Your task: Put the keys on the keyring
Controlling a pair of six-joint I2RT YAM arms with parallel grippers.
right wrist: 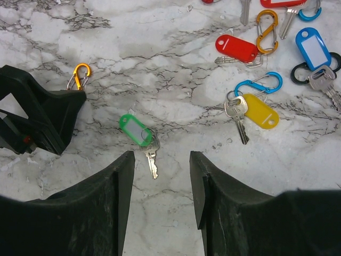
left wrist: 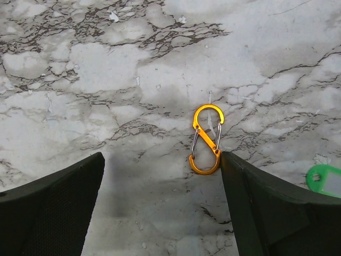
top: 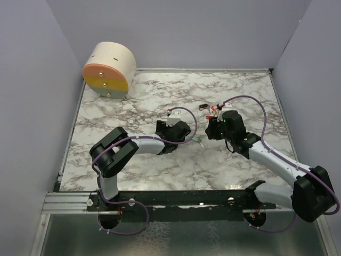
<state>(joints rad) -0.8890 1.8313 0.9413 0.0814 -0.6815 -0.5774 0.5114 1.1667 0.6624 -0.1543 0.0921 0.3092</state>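
An orange S-shaped carabiner keyring point(left wrist: 206, 138) lies flat on the marble, its lower loop touching my left gripper's right finger point(left wrist: 266, 208). My left gripper point(left wrist: 162, 160) is open and empty, low over the table. The keyring also shows in the right wrist view point(right wrist: 80, 76), beside the left gripper point(right wrist: 37, 117). A silver key with a green tag point(right wrist: 136, 129) lies just ahead of my open, empty right gripper point(right wrist: 161, 154). From above, the green key point(top: 200, 141) lies between the left gripper point(top: 186, 133) and the right gripper point(top: 209, 133).
More keys lie beyond the right gripper: a red-tagged one point(right wrist: 236, 48), a yellow-tagged one point(right wrist: 259, 111) on a blue carabiner point(right wrist: 261, 84), a blue-tagged one point(right wrist: 314, 48), and another orange carabiner point(right wrist: 266, 32). A round cream drum point(top: 109, 69) stands at the back left.
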